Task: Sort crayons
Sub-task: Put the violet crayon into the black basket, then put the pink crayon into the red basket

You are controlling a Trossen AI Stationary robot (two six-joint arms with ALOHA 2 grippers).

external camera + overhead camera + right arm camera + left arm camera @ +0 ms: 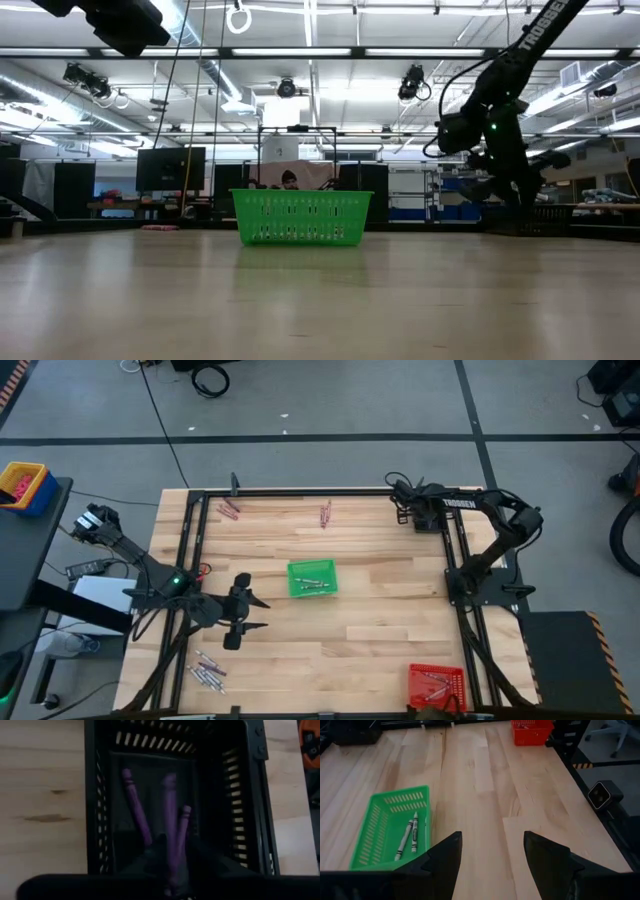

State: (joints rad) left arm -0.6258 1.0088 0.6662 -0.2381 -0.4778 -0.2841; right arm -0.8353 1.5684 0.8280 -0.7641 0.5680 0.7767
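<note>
Over at the far right corner of the worktop (380,620): right tool (420,515), parked directly above the dark tray (100,820). Inside that tray, three purple crayons (135,805), fanned out, long axes roughly in line with the tool's reach. One of them running straight in under the tool. Gripped or let go? Letting go, the jaws opening.

Across to the left tool (492,855), raised well over the worktop's left side, released and spread wide, holding nothing. Just beside it, the green tray (296,570), with two pale crayons (409,836) lying side by side in it. Down in the near right corner, the red tray (412,685), already carrying a few sticks of its own.

Loose and unsorted: a grey-lilac bunch (208,670) at the near left corner, lying on a slant across the boards; a reddish pair (230,510) at the far left; another reddish pair (325,513) along the far edge, long axes running near to far.

The relation to watch, by my reading: grey-lilac bunch close to the left tool, on its near side, well apart from the right one. Clearly the left arm's pickup. Far-edge reddish pair nearer the right tool, off to its left. A wrist turn probably needed to close across the slanted sticks, not along them.
</note>
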